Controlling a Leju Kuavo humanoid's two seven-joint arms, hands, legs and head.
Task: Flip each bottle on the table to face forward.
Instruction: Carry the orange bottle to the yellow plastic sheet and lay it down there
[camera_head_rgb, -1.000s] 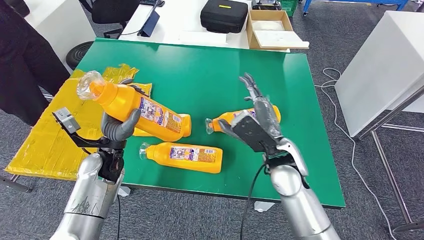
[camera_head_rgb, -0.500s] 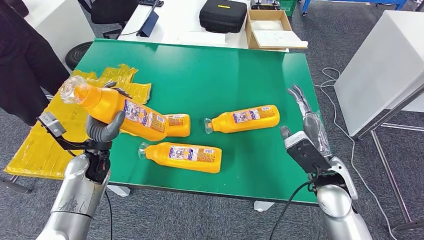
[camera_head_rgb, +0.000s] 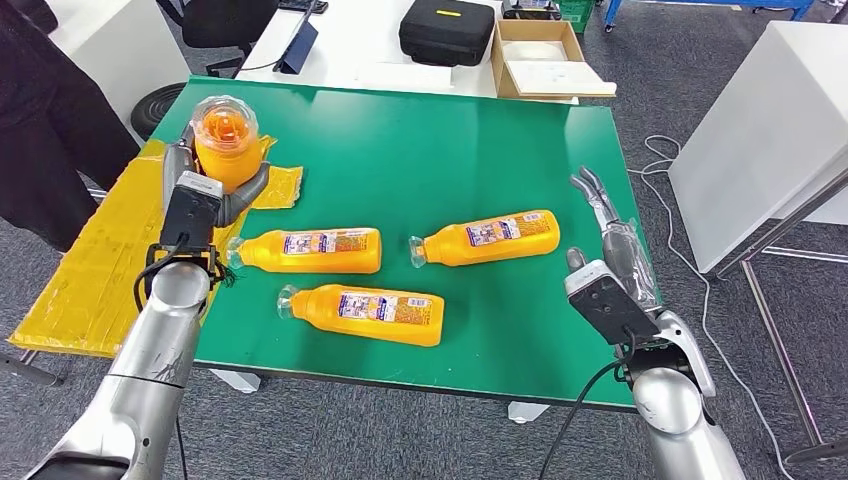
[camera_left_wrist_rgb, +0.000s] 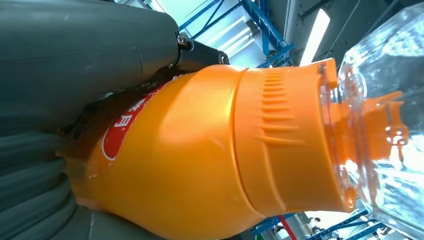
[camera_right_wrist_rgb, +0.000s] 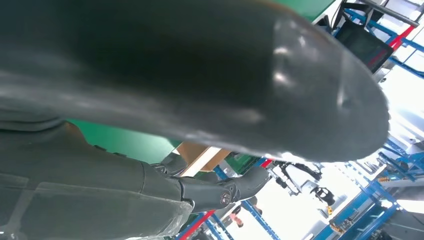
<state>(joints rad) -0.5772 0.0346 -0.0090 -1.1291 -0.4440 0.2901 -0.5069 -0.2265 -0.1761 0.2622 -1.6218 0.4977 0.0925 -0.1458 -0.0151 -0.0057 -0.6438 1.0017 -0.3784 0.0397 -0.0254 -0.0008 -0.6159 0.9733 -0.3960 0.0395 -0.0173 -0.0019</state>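
My left hand (camera_head_rgb: 205, 190) grips an orange bottle (camera_head_rgb: 226, 140) with a clear cap, held over the table's left edge with the cap turned up toward my head. The left wrist view shows that bottle (camera_left_wrist_rgb: 210, 155) close up in the hand (camera_left_wrist_rgb: 60, 120). Three more orange bottles lie on their sides on the green table (camera_head_rgb: 450, 140): one at mid-left (camera_head_rgb: 310, 250), one near the front (camera_head_rgb: 365, 313), one at mid-right (camera_head_rgb: 487, 237). My right hand (camera_head_rgb: 612, 270) hovers open over the table's right edge, fingers (camera_right_wrist_rgb: 220, 190) stretched out, holding nothing.
Yellow sheeting (camera_head_rgb: 90, 270) lies left of the table under my left arm. A person in dark clothes (camera_head_rgb: 45, 130) stands at far left. Behind the table a white desk carries a black case (camera_head_rgb: 447, 30) and a cardboard box (camera_head_rgb: 545, 60). A white cabinet (camera_head_rgb: 770, 130) stands right.
My left hand has turned the held bottle from slanting leftward to pointing its cap at the camera, uncovering the mid-left bottle. My right hand left the mid-right bottle for the table's right edge.
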